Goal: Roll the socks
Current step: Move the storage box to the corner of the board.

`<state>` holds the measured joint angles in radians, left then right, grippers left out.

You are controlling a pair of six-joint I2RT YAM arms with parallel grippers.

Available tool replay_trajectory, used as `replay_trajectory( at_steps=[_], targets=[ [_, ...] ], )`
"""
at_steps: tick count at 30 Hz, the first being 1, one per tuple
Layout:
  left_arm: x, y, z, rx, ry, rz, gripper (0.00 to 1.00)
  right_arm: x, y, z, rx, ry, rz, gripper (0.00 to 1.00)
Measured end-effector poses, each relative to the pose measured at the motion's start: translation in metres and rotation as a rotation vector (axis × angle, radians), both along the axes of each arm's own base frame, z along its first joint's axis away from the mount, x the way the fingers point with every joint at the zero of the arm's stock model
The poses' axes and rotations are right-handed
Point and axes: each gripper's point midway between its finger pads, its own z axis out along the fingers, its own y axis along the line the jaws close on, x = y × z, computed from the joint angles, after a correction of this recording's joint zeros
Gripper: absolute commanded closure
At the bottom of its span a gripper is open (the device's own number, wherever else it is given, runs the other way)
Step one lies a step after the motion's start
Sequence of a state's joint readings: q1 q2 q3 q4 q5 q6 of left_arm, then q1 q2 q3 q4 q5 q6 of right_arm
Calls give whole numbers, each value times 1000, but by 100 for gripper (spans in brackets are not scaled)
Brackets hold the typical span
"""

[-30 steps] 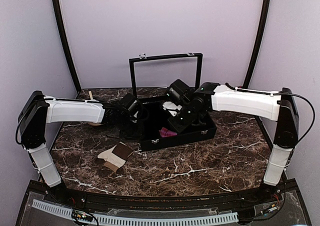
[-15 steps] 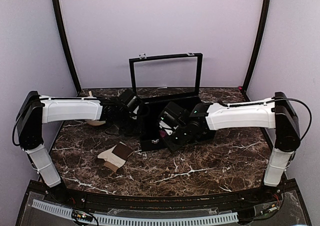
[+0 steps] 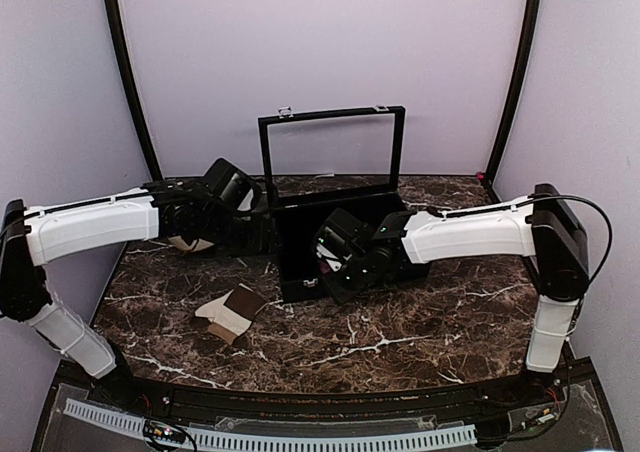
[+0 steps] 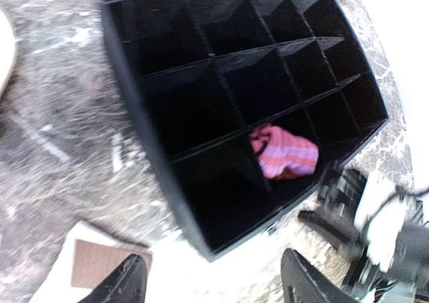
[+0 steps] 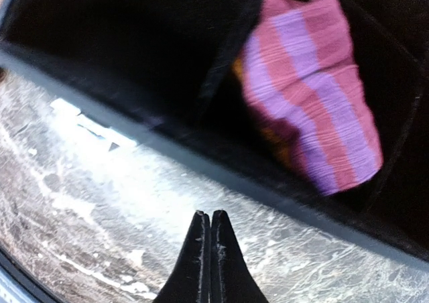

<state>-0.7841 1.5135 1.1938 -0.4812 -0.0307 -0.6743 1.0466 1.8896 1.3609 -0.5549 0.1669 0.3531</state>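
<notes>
Marble-patterned table (image 3: pixel 400 342) is carrying everything. Black divided case (image 4: pixel 201 102) is sitting mid-table with its lid (image 3: pixel 330 117) standing upright, and the inner grid of cells is showing plainly in the left wrist view. Left hand (image 4: pixel 214 283) is hovering over the case's near left corner, fingers spread wide, nothing between them. Right hand (image 5: pixel 209 222) is hanging just outside the case's near wall, fingers pinched together, gripping nothing. Pink-and-lilac striped sock (image 5: pixel 308 95) is lying bunched into a bundle in a front-row cell, just behind that wall; that one is looking done. Cream sock with brown patches (image 3: pixel 232 312) is lying flat and loose on the table, near the case's front left corner and touching neither hand; I am judging this the piece now needing work. Beige saucer (image 3: pixel 190 244) is sitting beyond it, under the left arm. Doing the step well: the released left hand is best placed to drop onto one end of the cream sock, while the clenched right hand needs opening before pinning the other end. Rolling should be running tight and straight along the table, well apart from the case wall and the saucer, since limp cloth is prone to slipping and unrolling. Writing: I am finding no brand, label or lettering readable anywhere; the wrist views are blurring.
</notes>
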Motion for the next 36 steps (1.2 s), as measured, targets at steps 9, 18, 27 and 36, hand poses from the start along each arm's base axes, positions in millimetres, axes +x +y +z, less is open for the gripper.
replay_trajectory(
  at_steps=[9, 18, 27, 36],
  targets=[
    [-30, 63, -5, 60, -25, 89, 28, 21, -18, -4, -10, 2, -70, 100],
    [-44, 100, -41, 115, 50, 162, 28, 29, -35, -12, -29, 33, -97, 100],
    [-47, 100, -49, 91, 69, 157, 30, 53, -58, -15, -45, 33, -149, 100],
    [-36, 92, -39, 60, 50, 146, 30, 82, -68, -22, -79, 31, -161, 100]
  ],
)
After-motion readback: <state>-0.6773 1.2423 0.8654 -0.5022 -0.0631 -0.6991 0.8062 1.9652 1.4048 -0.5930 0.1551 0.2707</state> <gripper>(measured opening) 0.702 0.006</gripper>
